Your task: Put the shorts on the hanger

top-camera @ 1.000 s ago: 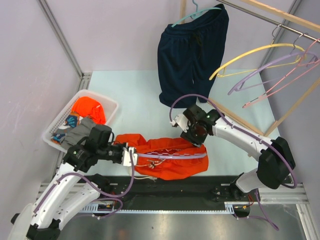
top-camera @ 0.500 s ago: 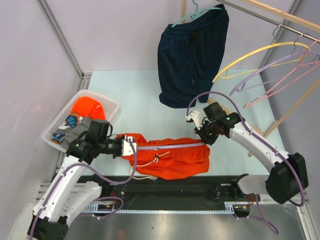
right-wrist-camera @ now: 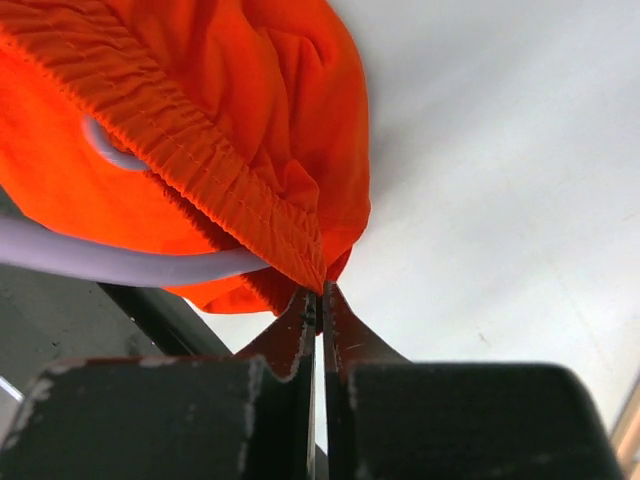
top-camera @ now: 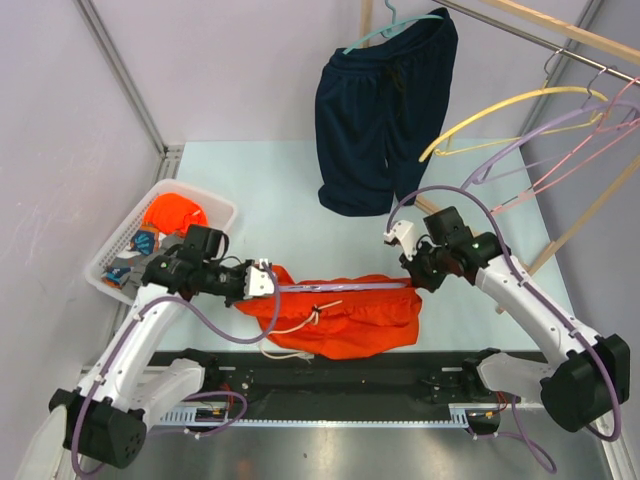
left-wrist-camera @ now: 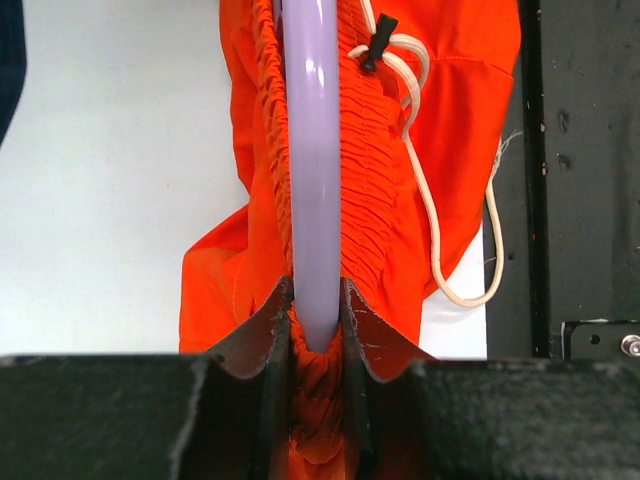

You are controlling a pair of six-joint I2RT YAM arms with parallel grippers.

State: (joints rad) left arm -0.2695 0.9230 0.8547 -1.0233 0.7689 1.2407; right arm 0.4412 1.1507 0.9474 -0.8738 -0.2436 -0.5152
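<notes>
The orange shorts' waistband is stretched between my two grippers above the table. The lavender hanger (top-camera: 340,286) runs through the gathered waistband. My left gripper (top-camera: 262,281) is shut on the hanger's end and the waistband bunched around it; the left wrist view shows the hanger (left-wrist-camera: 314,170) between the jaws, with the shorts (left-wrist-camera: 460,120) and the white drawstring (left-wrist-camera: 430,210). My right gripper (top-camera: 413,280) is shut on the waistband's other end. In the right wrist view the shorts (right-wrist-camera: 200,120) meet the closed jaws and the hanger (right-wrist-camera: 110,262) passes beneath.
Navy shorts (top-camera: 385,110) hang on a teal hanger (top-camera: 395,25) from the rail at the back. Yellow (top-camera: 520,105), purple and pink hangers hang at the right. A white basket (top-camera: 215,215) with orange and grey clothes stands at the left. A black rail (top-camera: 330,375) borders the near edge.
The grippers have pulled slightly apart, stretching the waistband straight along the hanger. The right gripper moved right; the left gripper moved slightly toward the back. The shorts now lie flatter.
</notes>
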